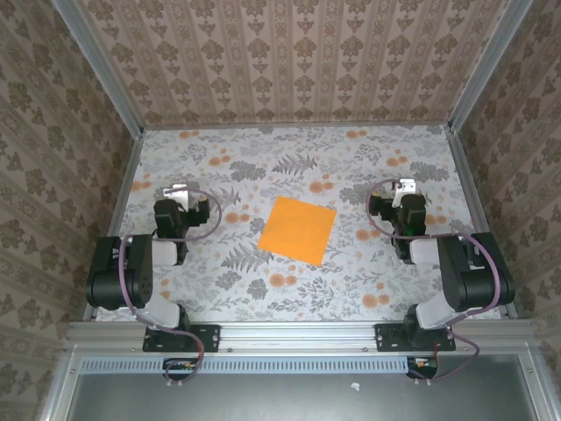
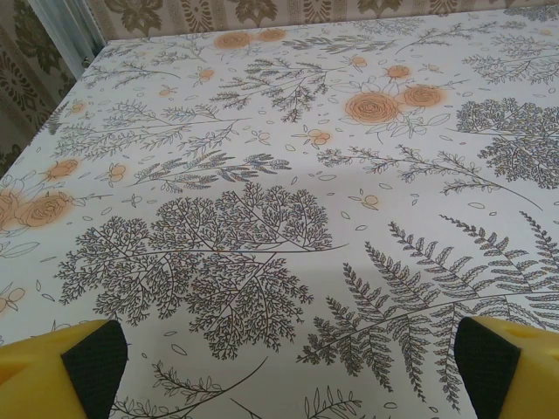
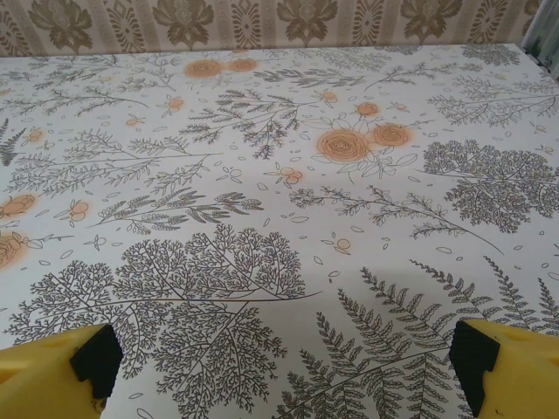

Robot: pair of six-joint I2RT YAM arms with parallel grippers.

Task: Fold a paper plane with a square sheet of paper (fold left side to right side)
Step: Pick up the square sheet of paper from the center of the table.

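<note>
left fingers (image 2: 92, 362): wide open | right fingers (image 3: 476, 358): wide open | square sheet of paper (image 1: 298, 230): flat on tabletop (image 1: 219, 289), between both fingers, apparently unfolded

The left gripper (image 2: 286, 371) stands wide apart, its yellow fingers (image 2: 31, 380) with black pads (image 2: 94, 365) at either side. Between and ahead of them lies the grey-white cloth (image 2: 262, 157), printed with ferns and orange roses (image 2: 371, 106). Farther ahead rises a patterned wall (image 2: 288, 12).

left gripper (image 2: 284, 384), fingers (image 2: 44, 371): cropped by bottom edge and corners
right gripper (image 3: 279, 384), fingers (image 3: 511, 375): cropped likewise
cloth (image 1: 289, 289) beneath square sheet of paper (image 1: 298, 230): covered
jaw gaps, top view: too small to judge
</note>
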